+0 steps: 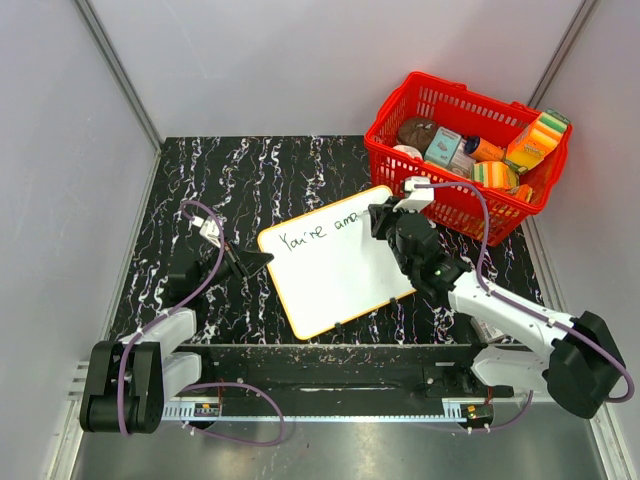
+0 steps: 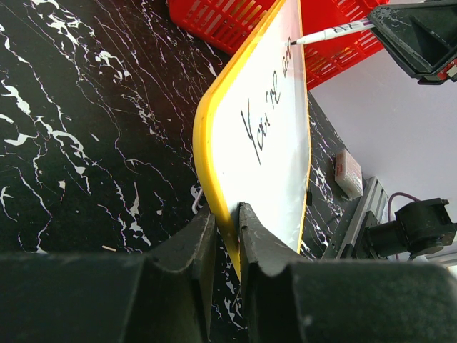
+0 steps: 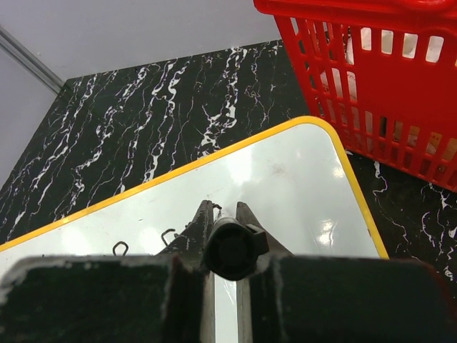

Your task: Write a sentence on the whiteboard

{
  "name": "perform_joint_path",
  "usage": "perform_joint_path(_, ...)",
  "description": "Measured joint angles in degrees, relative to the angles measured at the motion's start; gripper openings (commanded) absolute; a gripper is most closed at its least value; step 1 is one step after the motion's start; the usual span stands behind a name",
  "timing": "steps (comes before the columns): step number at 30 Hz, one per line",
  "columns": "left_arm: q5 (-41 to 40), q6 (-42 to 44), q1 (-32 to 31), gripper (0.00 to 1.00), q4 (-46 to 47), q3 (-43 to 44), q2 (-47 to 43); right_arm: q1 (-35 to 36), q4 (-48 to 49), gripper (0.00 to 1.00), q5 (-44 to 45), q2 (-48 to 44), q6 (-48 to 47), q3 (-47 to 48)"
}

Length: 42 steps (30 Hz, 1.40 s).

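The whiteboard (image 1: pixel 335 270) is tilted up off the black marbled table, white with a yellow rim. Black handwriting (image 1: pixel 318 232) reading "You're ama" runs along its far edge. My left gripper (image 1: pixel 262 258) is shut on the board's left rim, and in the left wrist view the yellow edge (image 2: pixel 214 143) sits pinched between the gripper's (image 2: pixel 227 214) two fingers. My right gripper (image 1: pixel 385 222) hovers over the board's far right corner, shut on a marker (image 3: pixel 232 246). The marker (image 2: pixel 332 32) points sideways at the board, its tip at the end of the writing. The board (image 3: pixel 285 186) fills the right wrist view below the gripper (image 3: pixel 225 211).
A red basket (image 1: pixel 465 150) packed with several groceries stands at the back right, just beyond the board's corner and close to my right wrist. Its wall (image 3: pixel 385 86) rises right of the board. A small white box (image 2: pixel 350 174) lies near the front rail.
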Motion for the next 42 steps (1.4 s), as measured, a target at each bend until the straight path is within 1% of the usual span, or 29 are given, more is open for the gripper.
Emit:
perform_joint_path(15, 0.0, 0.0, 0.0, 0.0, 0.0, 0.0, 0.0, 0.0, -1.9, 0.0, -0.3, -2.0, 0.0, -1.6)
perform_joint_path(25, 0.0, 0.0, 0.0, 0.0, 0.0, 0.0, 0.0, 0.0, -2.3, 0.0, 0.2, -5.7, -0.5, -3.0)
perform_joint_path(36, 0.0, 0.0, 0.0, 0.0, 0.0, 0.0, 0.0, 0.0, -0.8, 0.0, 0.3, -1.4, -1.6, -1.2)
perform_joint_path(42, 0.0, 0.0, 0.0, 0.0, 0.0, 0.0, 0.0, 0.0, 0.5, 0.0, 0.2, -1.3, -1.8, -0.9)
